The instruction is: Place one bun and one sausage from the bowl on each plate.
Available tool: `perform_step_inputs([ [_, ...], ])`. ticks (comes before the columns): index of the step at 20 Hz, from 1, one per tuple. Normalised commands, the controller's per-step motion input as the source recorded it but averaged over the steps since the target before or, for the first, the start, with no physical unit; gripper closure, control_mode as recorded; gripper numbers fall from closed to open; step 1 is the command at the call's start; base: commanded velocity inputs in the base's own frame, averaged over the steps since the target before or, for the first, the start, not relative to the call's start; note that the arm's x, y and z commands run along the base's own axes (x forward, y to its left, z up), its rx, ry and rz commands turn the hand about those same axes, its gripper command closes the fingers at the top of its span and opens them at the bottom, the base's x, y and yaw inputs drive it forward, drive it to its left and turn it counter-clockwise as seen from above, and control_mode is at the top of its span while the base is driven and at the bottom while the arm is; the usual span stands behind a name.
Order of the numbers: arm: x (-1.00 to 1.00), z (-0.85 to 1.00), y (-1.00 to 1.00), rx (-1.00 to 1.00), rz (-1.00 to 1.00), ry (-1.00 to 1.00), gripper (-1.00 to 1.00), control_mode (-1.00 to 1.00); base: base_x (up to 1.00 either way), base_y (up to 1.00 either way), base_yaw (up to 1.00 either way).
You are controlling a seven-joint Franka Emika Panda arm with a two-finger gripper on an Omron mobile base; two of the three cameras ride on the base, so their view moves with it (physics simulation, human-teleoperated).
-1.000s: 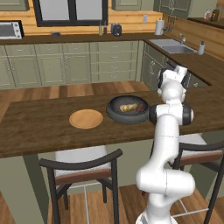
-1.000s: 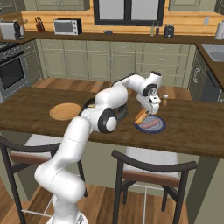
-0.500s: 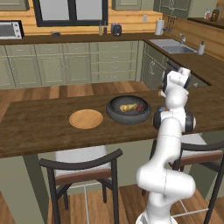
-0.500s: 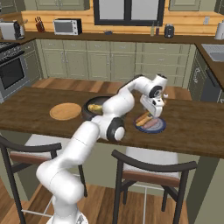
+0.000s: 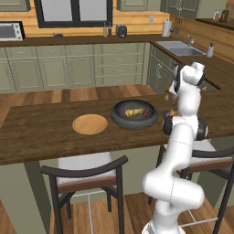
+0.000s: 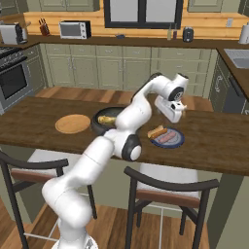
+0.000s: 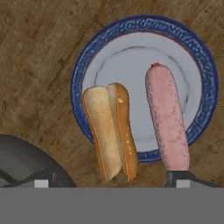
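Hand view | gripper (image 7: 112,181) hanging wide open, holding nothing | below it: blue plate (image 7: 92,57) carrying bun (image 7: 111,131) and sausage (image 7: 166,120) | tan plate (image 5: 90,124) waiting bare, bowl (image 5: 134,114) holding the rest

Green cabinets (image 5: 82,68) line the wall behind a wooden counter (image 5: 41,137).

Bun (image 7: 111,131) — now on blue plate (image 7: 109,48)
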Motion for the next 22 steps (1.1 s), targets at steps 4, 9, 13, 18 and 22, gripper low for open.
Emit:
perform_step_inputs([
  [4,-0.98,-0.02,1.00,-0.40,0.00,-0.72,-1.00,-1.00,0.00,0.00,0.00],
  [9,-0.81,0.05,1.00,-0.41,0.00,-0.59,-1.00,-1.00,0.00,0.00,0.00],
  [13,-0.99,-0.14,1.00,-0.50,0.00,-0.63,-1.00,-1.00,0.00,0.00,0.00],
  [18,-1.00,-0.44,1.00,-0.53,0.00,-0.75,-1.00,-1.00,0.00,0.00,0.00],
  [22,-1.00,-0.51,0.99,-0.47,0.00,-0.74,-1.00,-1.00,0.00,0.00,0.00],
])
